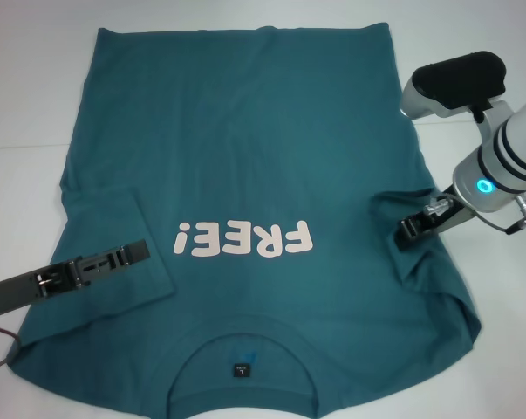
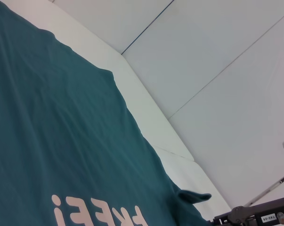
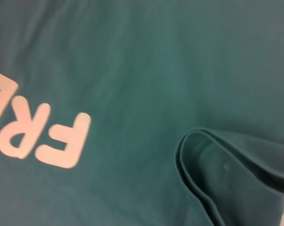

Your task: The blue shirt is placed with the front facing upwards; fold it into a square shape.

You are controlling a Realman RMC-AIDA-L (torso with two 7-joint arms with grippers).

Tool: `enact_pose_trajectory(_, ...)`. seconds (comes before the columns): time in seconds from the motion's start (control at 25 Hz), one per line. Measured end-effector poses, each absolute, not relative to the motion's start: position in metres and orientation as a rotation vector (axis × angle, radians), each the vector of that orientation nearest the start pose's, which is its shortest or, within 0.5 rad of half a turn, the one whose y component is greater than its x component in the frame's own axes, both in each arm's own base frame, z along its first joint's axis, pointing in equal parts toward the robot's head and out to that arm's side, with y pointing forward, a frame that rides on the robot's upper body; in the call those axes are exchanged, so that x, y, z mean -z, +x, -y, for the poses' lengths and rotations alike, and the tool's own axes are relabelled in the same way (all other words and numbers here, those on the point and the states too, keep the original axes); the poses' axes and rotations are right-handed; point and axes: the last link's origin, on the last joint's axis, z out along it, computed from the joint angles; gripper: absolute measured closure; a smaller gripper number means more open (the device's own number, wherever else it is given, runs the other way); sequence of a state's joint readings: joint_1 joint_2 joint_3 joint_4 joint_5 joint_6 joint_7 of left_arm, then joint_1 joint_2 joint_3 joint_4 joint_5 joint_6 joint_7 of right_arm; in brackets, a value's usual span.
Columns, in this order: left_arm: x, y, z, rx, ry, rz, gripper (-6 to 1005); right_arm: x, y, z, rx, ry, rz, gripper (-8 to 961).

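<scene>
Nearest the head camera, the round collar of the blue shirt is seen, with a small dark label inside it. The shirt is spread front up on a white table, collar at the near edge and hem at the far edge, and the pale pink lettering is laid across the chest.

No containers are seen.

On the left, the sleeve is folded inward onto the body of the shirt, and the left gripper is held raised over that fold, its tip pointed toward the lettering. Whether its jaws are spread or pressed together cannot be told.

On the right, the right gripper is held at the right sleeve, which is drawn in onto the body as a bunched, doubled fold. That rolled fold is shown close in the right wrist view, just beside the letter F. Whether the cloth is pinched by the jaws cannot be told.

Bare table is seen to the left of the shirt, beyond the hem, and to the right. The right shoulder edge near the collar lies smooth. In the left wrist view, the raised sleeve tip is seen at the shirt's right edge, with white table beyond it.
</scene>
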State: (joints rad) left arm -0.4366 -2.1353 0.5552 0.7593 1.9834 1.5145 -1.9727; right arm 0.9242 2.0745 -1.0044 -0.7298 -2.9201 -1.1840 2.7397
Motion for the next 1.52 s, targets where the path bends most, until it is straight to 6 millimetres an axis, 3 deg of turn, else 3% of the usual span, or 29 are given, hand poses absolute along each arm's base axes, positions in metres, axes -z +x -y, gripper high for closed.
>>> enact_pose_trajectory(0.44, -0.017, -0.287, -0.32, 0.929, -2.281, 1.471, 279, 0.009, 0.2, -0.437, 0.218, -2.284, -1.343, 620)
enact_pose_trajectory(0.92, -0.017, -0.288, -0.32, 0.928, -2.281, 1.47, 279, -0.015, 0.228, -0.44, 0.284, -2.146, -1.371, 619)
enact_pose_trajectory(1.52, -0.016, -0.286, -0.322, 0.931, -2.283, 1.474, 279, -0.001, 0.237, -0.469, 0.019, -1.965, -1.209, 591)
